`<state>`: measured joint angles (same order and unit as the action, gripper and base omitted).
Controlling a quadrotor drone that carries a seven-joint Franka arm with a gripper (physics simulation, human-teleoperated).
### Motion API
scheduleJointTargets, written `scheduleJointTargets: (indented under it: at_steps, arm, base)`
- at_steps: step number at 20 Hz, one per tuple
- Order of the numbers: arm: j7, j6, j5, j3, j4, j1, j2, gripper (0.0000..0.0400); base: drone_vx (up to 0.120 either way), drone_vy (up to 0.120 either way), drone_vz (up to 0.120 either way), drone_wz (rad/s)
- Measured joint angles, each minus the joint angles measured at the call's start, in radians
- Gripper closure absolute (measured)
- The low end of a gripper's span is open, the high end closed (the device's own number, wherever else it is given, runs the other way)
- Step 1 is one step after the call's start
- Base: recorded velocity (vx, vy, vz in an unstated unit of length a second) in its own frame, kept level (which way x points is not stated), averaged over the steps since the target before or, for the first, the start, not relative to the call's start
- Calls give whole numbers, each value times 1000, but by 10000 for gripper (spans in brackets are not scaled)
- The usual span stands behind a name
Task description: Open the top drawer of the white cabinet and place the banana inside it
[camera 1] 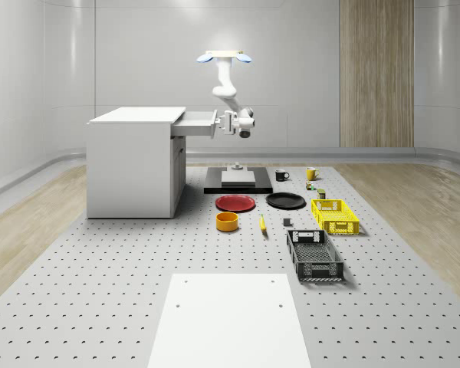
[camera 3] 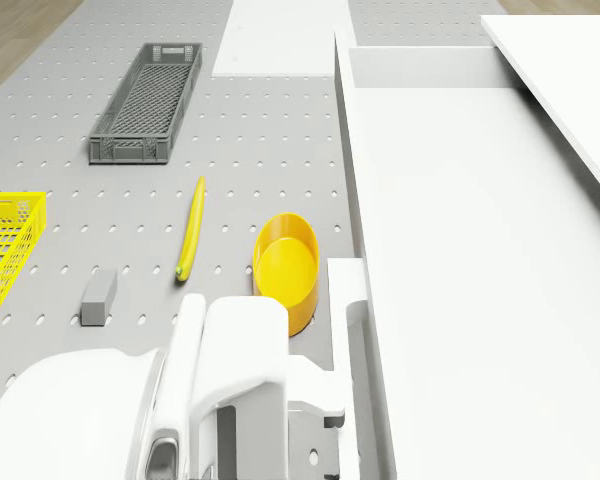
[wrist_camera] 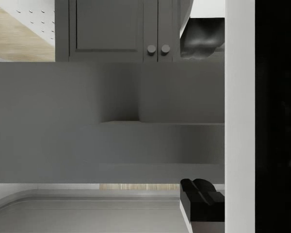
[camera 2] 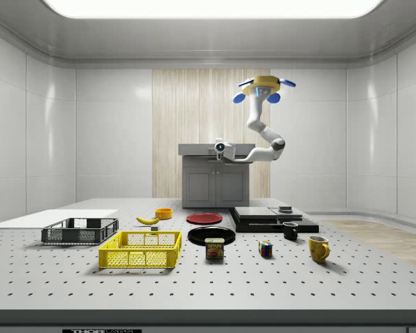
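The white cabinet looks matt and smooth, like painted board, as does its pulled-out top drawer. The table is a matt grey perforated sheet. The yellow bowl and red plate look like smooth plastic; the grey crate like moulded mesh plastic. The robot arm has a glossy white shell.
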<state>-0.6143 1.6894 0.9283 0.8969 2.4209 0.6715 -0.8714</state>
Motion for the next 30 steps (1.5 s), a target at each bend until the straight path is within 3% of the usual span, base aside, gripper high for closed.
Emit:
scheduleJointTargets:
  at_steps: [17,18,21,25,30]
  arm:
    - [-32,36,-38,47,-1,59,-64,0]
    - [-5,40,40,95,31,84,-106,0]
    - [226,62,346,274,177,229,-240,0]
    - [491,-11,588,450,272,423,-388,0]
    - [667,-105,693,553,302,579,-502,0]
  base:
    - [118,120,0,0]
    - [120,120,0,0]
    - [120,120,0,0]
    - [120,120,0,0]
    - [120,120,0,0]
